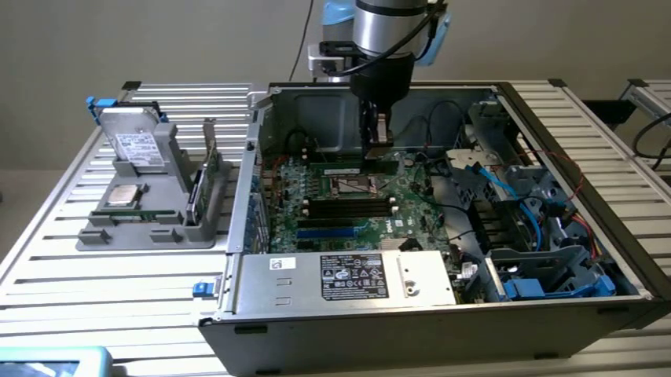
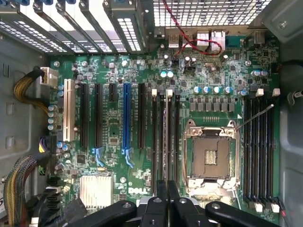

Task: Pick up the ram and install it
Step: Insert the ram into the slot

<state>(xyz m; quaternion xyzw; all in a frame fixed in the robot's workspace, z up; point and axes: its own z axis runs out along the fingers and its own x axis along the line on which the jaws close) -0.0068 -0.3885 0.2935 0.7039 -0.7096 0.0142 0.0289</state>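
Ram (image 2: 165, 137): being pinched edge-on by the gripper (image 2: 164, 188), fingers drawn narrow around it, lying along the black slots (image 2: 155, 142) just beside the open processor socket (image 2: 210, 158), on its near side in the exterior view. Touching the slot or hovering above it: not possible telling. Likely calling for holding the stick level and parallel to the slot, lining both ends up with the white clips (image 2: 169, 93), pressing straight down, avoiding any twisting.
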